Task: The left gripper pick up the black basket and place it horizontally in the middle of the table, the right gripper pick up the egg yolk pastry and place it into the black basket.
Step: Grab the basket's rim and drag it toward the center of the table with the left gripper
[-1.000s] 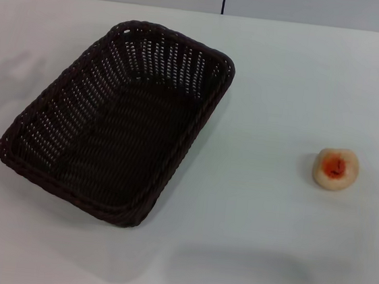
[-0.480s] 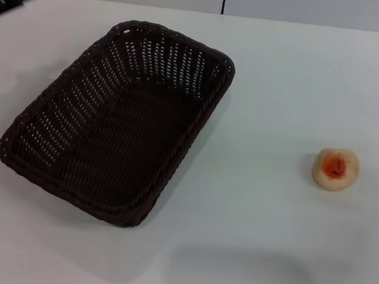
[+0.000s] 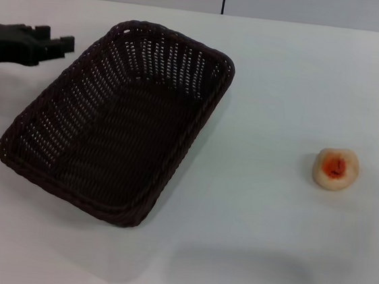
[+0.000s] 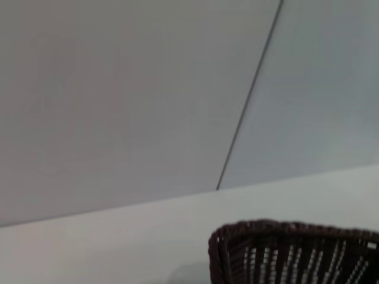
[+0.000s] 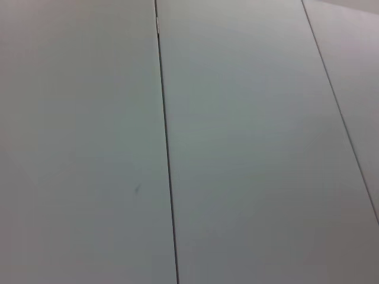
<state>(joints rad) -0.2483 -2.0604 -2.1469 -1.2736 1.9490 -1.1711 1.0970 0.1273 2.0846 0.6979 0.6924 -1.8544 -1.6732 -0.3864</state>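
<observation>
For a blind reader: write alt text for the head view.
A black basket lies empty and askew on the white table. The left hand reaches in beside its far left corner, not touching it. The egg yolk pastry sits alone to the right.

The head view looks forward and down from above onto the table [image 3: 271,76], far enough back to take in the whole basket [image 3: 121,118]. The left wrist view sits low, close by the basket's rim [image 4: 290,228], facing across the tabletop to a panelled wall [image 4: 118,89]; both share that basket. The right wrist view faces only seamed grey panels [image 5: 237,148].
</observation>
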